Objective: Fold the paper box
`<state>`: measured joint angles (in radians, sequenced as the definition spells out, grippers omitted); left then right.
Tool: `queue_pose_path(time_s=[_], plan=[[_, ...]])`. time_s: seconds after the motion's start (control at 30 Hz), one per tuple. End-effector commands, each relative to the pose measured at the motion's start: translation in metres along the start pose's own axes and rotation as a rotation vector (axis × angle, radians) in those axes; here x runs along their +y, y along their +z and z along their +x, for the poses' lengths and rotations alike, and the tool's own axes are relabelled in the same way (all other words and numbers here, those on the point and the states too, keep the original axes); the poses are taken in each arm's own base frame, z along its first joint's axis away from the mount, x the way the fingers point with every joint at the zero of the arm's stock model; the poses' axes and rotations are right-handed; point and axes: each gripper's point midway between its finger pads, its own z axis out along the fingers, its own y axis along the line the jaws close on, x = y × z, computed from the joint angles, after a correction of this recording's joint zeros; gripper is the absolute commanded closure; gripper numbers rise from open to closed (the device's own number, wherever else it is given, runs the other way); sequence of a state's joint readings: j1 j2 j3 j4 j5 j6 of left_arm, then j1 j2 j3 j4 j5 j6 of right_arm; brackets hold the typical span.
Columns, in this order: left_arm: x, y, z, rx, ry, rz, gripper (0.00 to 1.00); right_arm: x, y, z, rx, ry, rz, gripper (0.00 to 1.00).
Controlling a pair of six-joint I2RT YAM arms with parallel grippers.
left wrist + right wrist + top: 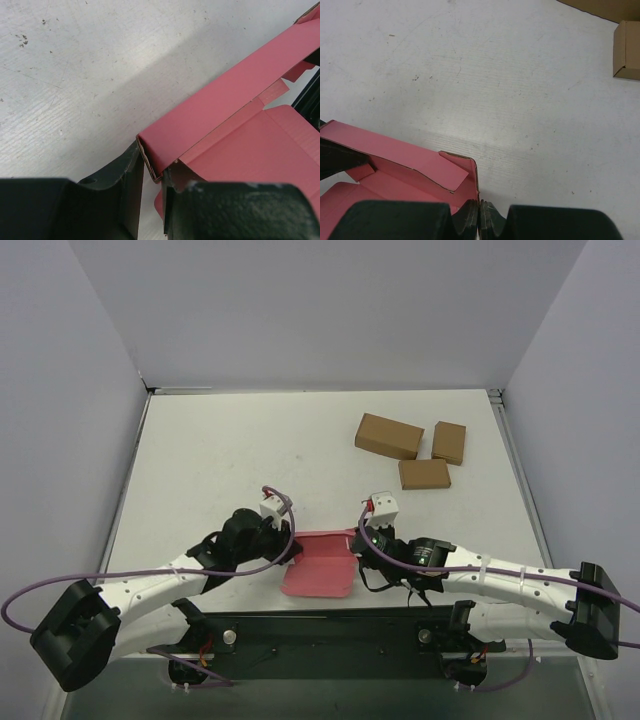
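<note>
The paper box (318,565) is thin pink-red card, only partly formed. It has a flat floor panel, a long back wall folded over on itself, and short notched tabs showing at the fold lines. Its cut edges show a pale brown core. It lies on the near middle of the desk (230,450), just in front of the black base plate (330,625), between the two arms.

The left gripper (151,167) has its jaws pinching the left end of the doubled back wall, one dark finger (122,192) on each side of the fold. The right gripper (479,212) has its jaws pressed together at the box's right corner. There the thin end wall runs down into the seam between them, so it seems to be nipped.

The desk is white and matt, with fine scratches and a few dark specks. Three brown cardboard boxes (388,436) sit in a loose cluster at the far right, well apart from the pink card. Plain pale grey walls (330,310) close the desk in on the left, the back and the right. Purple cables (130,575) trail along both white arms.
</note>
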<state>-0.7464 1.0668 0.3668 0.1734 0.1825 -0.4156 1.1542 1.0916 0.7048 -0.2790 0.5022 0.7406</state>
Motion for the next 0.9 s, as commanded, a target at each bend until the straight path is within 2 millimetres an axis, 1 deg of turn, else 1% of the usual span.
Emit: queue_pose_path(time_s=[0.0,0.03,0.07,0.1,0.13,0.17,0.2,0.23,0.27,0.3,0.33,0.37,0.4,0.43,0.5,0.53,0.6,0.67,0.7,0.73,0.87], plan=[[0.002,-0.004,-0.018,-0.047,0.062,-0.033,0.82,-0.019,-0.006,-0.009,-0.029,-0.015,0.104,1.0],[0.01,-0.004,-0.022,-0.053,0.072,-0.082,0.83,-0.019,-0.007,-0.01,-0.032,-0.014,0.104,1.0],[0.016,-0.006,-0.017,-0.025,0.075,-0.123,0.84,-0.019,-0.008,-0.01,-0.031,-0.02,0.108,1.0],[0.019,-0.006,-0.017,-0.014,0.09,-0.146,0.86,-0.018,-0.009,-0.01,-0.032,-0.023,0.108,1.0],[0.027,-0.007,-0.019,-0.009,0.1,-0.211,0.87,-0.014,-0.011,-0.013,-0.041,-0.025,0.099,1.0],[0.032,-0.009,-0.014,0.021,0.11,-0.248,0.88,-0.013,-0.011,-0.012,-0.038,-0.034,0.105,1.0],[0.031,-0.009,-0.01,0.041,0.131,-0.265,0.89,-0.011,-0.012,-0.012,-0.039,-0.037,0.105,1.0],[0.038,-0.01,-0.003,0.083,0.144,-0.308,0.89,-0.009,-0.014,-0.016,-0.051,-0.036,0.108,1.0],[0.04,-0.01,-0.008,0.074,0.147,-0.345,0.9,-0.008,-0.015,-0.014,-0.045,-0.047,0.117,1.0],[0.039,-0.009,-0.008,0.075,0.154,-0.35,0.91,-0.007,-0.016,-0.014,-0.047,-0.049,0.123,1.0],[0.038,-0.008,-0.002,0.099,0.167,-0.36,0.91,-0.008,-0.016,-0.014,-0.047,-0.054,0.134,1.0],[0.038,-0.007,-0.006,0.093,0.173,-0.383,0.91,-0.009,-0.017,-0.015,-0.049,-0.061,0.148,1.0],[0.038,-0.007,-0.006,0.097,0.167,-0.4,0.91,-0.009,-0.016,-0.015,-0.048,-0.057,0.156,1.0],[0.042,-0.007,0.002,0.132,0.17,-0.425,0.91,-0.009,-0.017,-0.015,-0.05,-0.055,0.158,1.0],[0.044,-0.008,-0.001,0.129,0.158,-0.462,0.92,-0.014,-0.019,-0.017,-0.061,-0.046,0.175,1.0],[0.047,-0.009,0.003,0.147,0.156,-0.481,0.92,-0.015,-0.02,-0.018,-0.064,-0.046,0.179,1.0],[0.051,-0.01,0.004,0.147,0.14,-0.509,0.92,-0.021,-0.023,-0.021,-0.079,-0.044,0.193,1.0],[0.055,-0.011,0.008,0.162,0.137,-0.532,0.92,-0.025,-0.026,-0.024,-0.087,-0.044,0.197,1.0],[0.056,-0.011,0.005,0.154,0.135,-0.546,0.92,-0.026,-0.026,-0.024,-0.089,-0.046,0.204,1.0],[0.057,-0.011,0.007,0.165,0.14,-0.558,0.92,-0.027,-0.027,-0.024,-0.091,-0.045,0.203,1.0],[0.052,-0.008,0.008,0.166,0.129,-0.561,0.92,-0.026,-0.026,-0.022,-0.082,-0.032,0.204,1.0]])
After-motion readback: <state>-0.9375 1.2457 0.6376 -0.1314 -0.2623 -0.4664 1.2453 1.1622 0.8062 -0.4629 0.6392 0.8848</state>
